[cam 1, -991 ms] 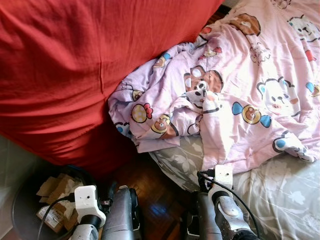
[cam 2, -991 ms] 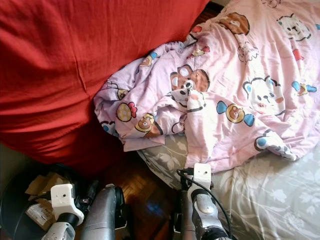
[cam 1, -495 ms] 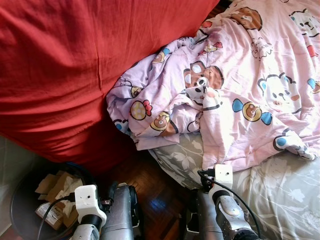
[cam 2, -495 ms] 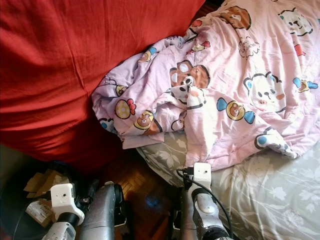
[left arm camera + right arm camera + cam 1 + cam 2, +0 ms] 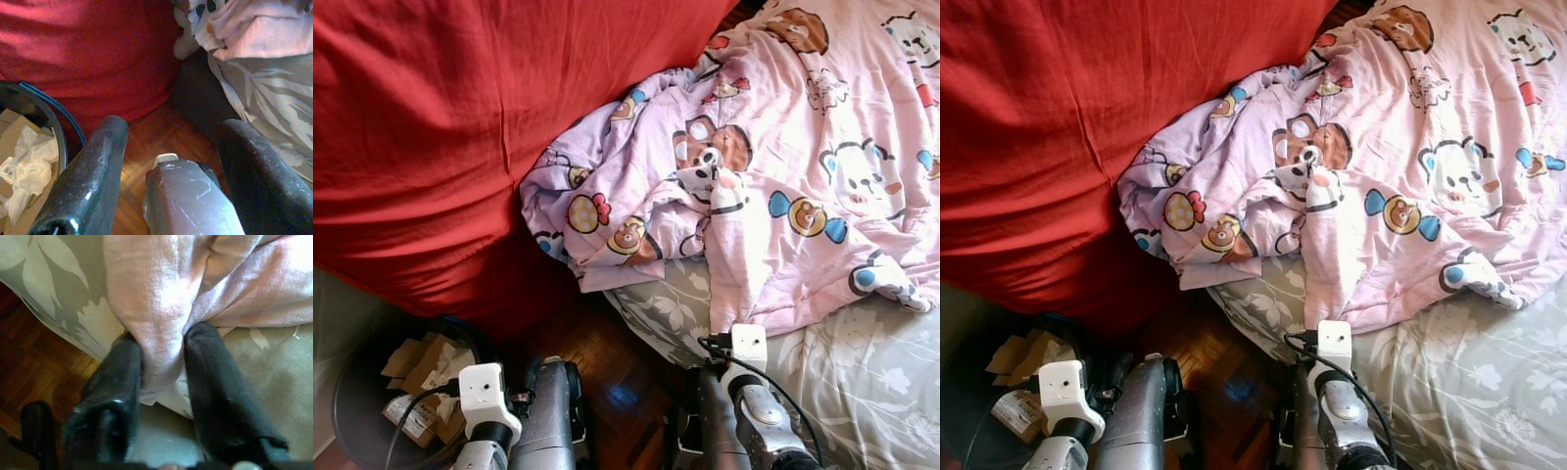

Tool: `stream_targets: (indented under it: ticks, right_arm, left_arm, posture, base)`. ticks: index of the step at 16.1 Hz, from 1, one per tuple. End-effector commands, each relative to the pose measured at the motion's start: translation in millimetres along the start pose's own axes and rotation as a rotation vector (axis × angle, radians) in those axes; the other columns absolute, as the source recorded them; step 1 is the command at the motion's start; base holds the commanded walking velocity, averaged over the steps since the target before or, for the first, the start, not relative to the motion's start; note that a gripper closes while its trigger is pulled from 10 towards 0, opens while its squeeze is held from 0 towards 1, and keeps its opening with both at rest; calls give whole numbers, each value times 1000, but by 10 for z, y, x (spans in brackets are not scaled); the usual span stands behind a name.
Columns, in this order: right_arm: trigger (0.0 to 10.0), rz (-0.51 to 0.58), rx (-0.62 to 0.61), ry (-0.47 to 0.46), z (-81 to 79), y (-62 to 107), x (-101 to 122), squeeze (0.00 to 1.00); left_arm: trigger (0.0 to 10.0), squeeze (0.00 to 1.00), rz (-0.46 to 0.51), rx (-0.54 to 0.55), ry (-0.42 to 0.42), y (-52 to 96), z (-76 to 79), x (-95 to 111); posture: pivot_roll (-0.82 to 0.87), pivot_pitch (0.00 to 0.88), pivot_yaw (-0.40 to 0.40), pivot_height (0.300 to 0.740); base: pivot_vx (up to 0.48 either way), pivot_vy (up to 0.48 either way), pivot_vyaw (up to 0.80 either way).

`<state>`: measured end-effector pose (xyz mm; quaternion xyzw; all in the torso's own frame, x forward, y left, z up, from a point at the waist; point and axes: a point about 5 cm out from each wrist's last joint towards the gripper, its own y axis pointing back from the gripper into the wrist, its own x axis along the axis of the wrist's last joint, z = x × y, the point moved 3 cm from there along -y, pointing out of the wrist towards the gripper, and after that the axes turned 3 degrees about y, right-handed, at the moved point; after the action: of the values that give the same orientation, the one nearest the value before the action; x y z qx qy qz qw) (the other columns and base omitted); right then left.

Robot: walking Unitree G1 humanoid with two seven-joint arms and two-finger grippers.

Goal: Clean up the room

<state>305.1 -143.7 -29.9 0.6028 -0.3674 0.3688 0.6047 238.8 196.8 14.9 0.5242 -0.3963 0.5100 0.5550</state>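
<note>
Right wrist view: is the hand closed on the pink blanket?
Yes, the right hand has both black fingers pressed against a fold of the pink blanket.

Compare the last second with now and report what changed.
Little changed: the whole picture stayed nearly the same, and the things did not move. The pink cartoon-print blanket lies crumpled as before on the grey floral sheet, beside the red cover. The right gripper has a blanket fold between its fingers; the left gripper hangs open above the wooden floor.

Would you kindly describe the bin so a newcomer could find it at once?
Start at the big red cushion left of the bed. Below its lower edge, beside the left arm, stands a round black bin on the wood floor. Only it holds crumpled cardboard and paper.
</note>
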Motion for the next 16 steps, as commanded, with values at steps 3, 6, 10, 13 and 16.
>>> stream_targets:
  ticks: [3, 6, 10, 13, 16]
  right_arm:
    - [0, -78, 4, 5, -6, 64, -213, 0]
    - [0, -73, -6, -1, 24, 44, -172, 0]
    - [0, -51, -18, -11, 51, 10, -85, 0]
    - [0, -29, -30, -23, 80, -20, 1, 0]
    - [0, -6, -61, -33, 164, -35, 68, 0]
  left_arm:
    - [10000, 0, -54, 5, -15, 62, -7, -124]
    - [10000, 0, -46, 5, -12, -7, 6, -104]
    - [10000, 0, -40, 12, -12, -134, 2, -91]
    - [10000, 0, -27, 13, -11, -259, -5, -58]
    - [10000, 0, -6, 13, -12, -395, -16, 18]
  posture:
    - [115, 371, -23, 621]
    - [115, 350, -29, 621]
    - [114, 307, -34, 621]
    - [110, 268, -36, 621]
    - [103, 219, -37, 621]
  base:
    - [0, 0, 0]
    - [0, 0, 0]
    - [0, 0, 0]
    - [0, 0, 0]
    - [0, 0, 0]
